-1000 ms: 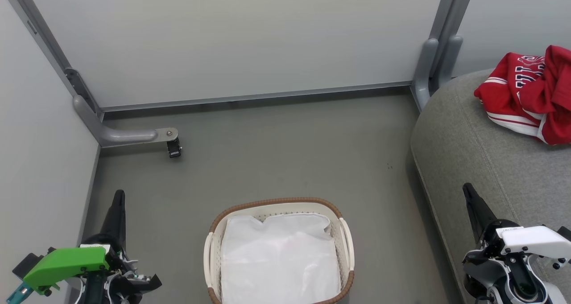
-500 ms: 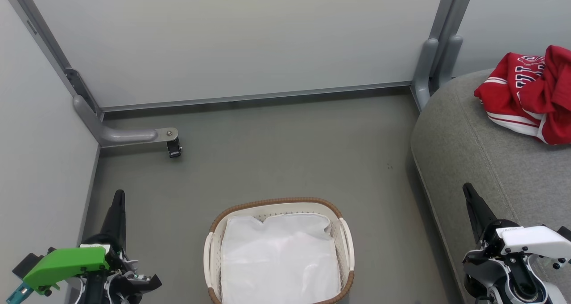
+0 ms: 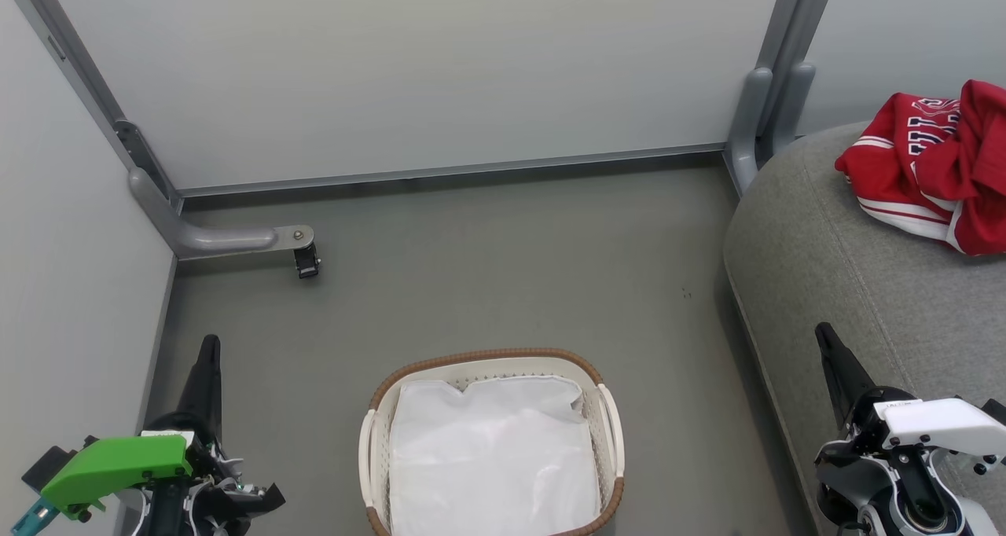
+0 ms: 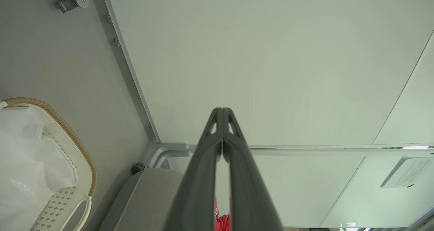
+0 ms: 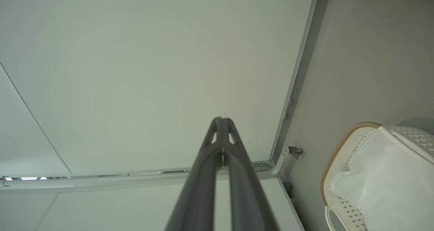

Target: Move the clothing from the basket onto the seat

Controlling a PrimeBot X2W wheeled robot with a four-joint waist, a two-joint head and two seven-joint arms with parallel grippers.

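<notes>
Checking edges first: basket (image 3: 487,355) sits on the floor (image 3: 511,269) at bottom centre of the head view, its near end cut by the frame edge, brown rim and both white side handles visible. A flat white sheet (image 3: 491,457) covers its inside. A broad stretch of bare floor runs from the basket's far rim to the back wall (image 3: 432,72). A narrower strip of floor separates the basket from the seat (image 3: 849,300), whose rounded grey corner rises at right. A caster (image 3: 306,262) on a grey bracket sits in the back left corner, well apart from the basket. Clothing (image 3: 935,167) lies heaped on the seat's far right, cut by the frame edge, well apart from the basket: jersey (image 3: 884,170) with white stripes, plain red cloth (image 3: 978,159) bunched on top. Left gripper (image 3: 209,346) is at lower left, near the left wall panel. Right gripper (image 3: 823,333) is at lower right, showing against the seat's near edge. On both, the jaws are pressed together tip to tip with nothing between them. The jersey's lettering is folded and only partly showing, so it cannot be read. The left wrist view shows a notice (image 4: 405,171) on a panel, its print too small to read. Compared with the frames from a second ago, nothing differs: basket, sheet, clothing and both grippers hold the same places.
</notes>
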